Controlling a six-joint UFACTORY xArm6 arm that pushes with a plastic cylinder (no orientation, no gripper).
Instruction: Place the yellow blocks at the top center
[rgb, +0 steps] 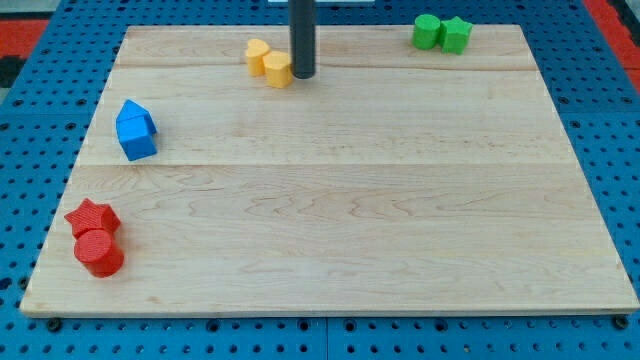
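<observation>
My tip (303, 75) is sitting just beside the right edge of the two yellow blocks (268, 62), touching or nearly touching the nearer one. The rod has no end effector that opens or closes, so nothing is being held; it is only pressing from the side. The yellow pair is lying close together near the tabletop's (350, 220) top edge, slightly to the view's left of centre, which looks like the reason the tip is standing beside them, for fine positioning. Elsewhere, pairs are resting well apart: two green blocks (441, 33) at the top right, two blue blocks (135, 130) at the left, and a red star-shaped block (91, 217) touching a red cylinder (98, 252) at the bottom left.
</observation>
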